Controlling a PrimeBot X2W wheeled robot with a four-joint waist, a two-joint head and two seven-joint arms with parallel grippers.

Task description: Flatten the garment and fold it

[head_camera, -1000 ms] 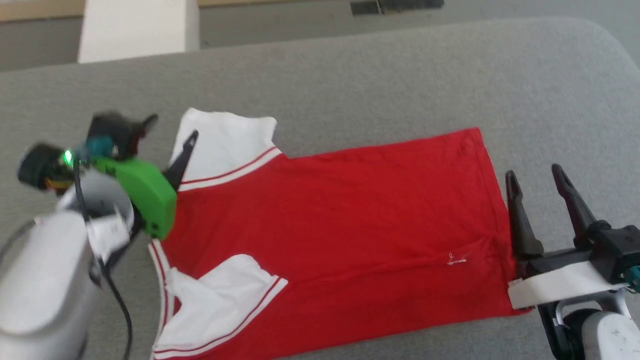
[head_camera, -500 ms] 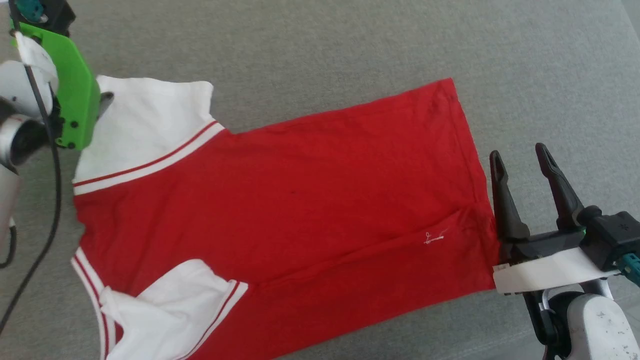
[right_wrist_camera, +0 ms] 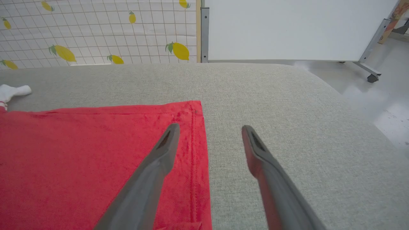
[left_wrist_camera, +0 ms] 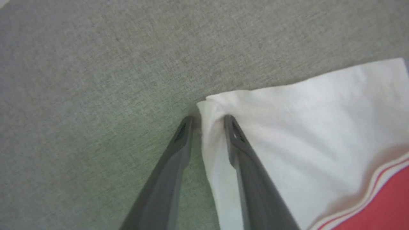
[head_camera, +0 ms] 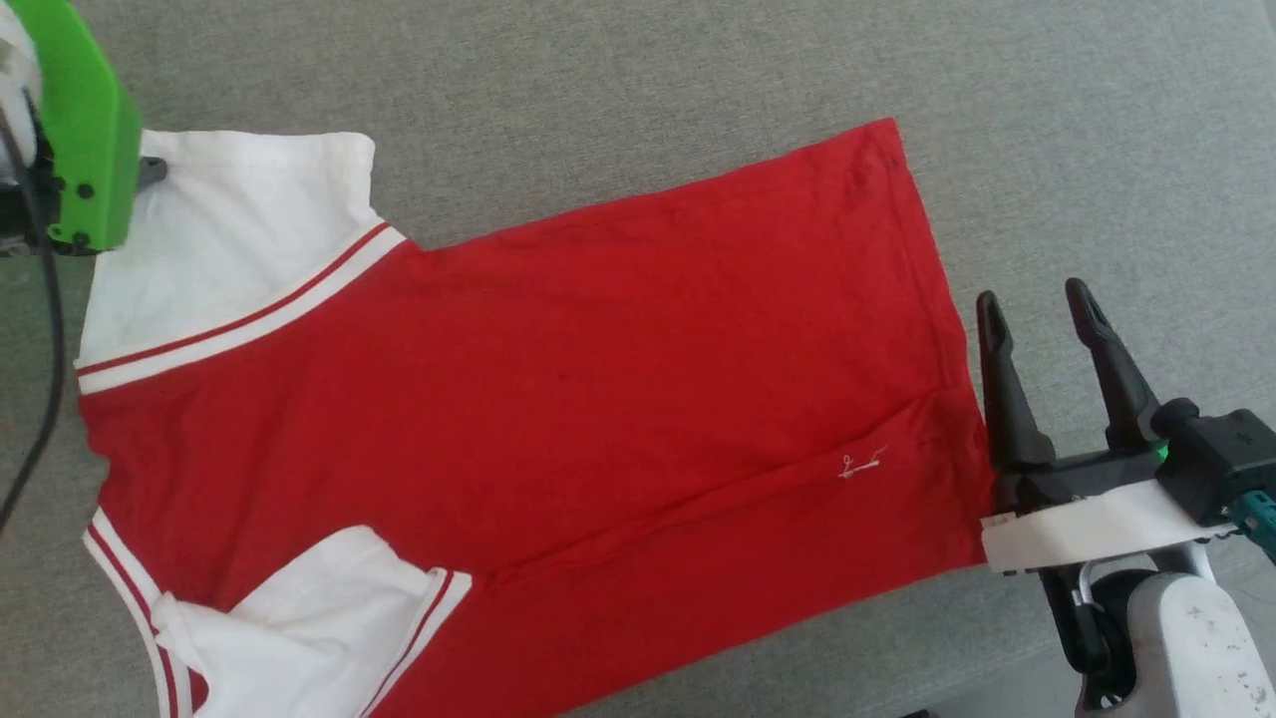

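The garment (head_camera: 598, 379), a red shirt with white sleeves and striped trim, lies spread with its plain side up on the grey surface. Its hem points right. My left arm's green wrist housing (head_camera: 85, 130) hangs over the far sleeve's outer corner. In the left wrist view my left gripper (left_wrist_camera: 208, 118) straddles that corner of the white sleeve (left_wrist_camera: 303, 111). The fingers are narrowed but still apart, with bunched cloth between them. My right gripper (head_camera: 1034, 299) stands open just beyond the hem's near corner. One finger (right_wrist_camera: 159, 153) hovers over the red hem (right_wrist_camera: 195, 143), and nothing is held.
A grey fabric-covered surface (head_camera: 638, 70) carries the shirt and rounds off at its far right corner (right_wrist_camera: 319, 83). Beyond it are a lemon-patterned wall (right_wrist_camera: 96, 28), a wheeled whiteboard (right_wrist_camera: 287, 28) and pale floor (right_wrist_camera: 386, 105). The near sleeve (head_camera: 309, 618) is folded in and rumpled.
The head camera has tilted down, shifting the whole picture. My left arm went from the collar side to the far sleeve's corner and its fingers have narrowed around it. The right gripper moved down and a little sideways.
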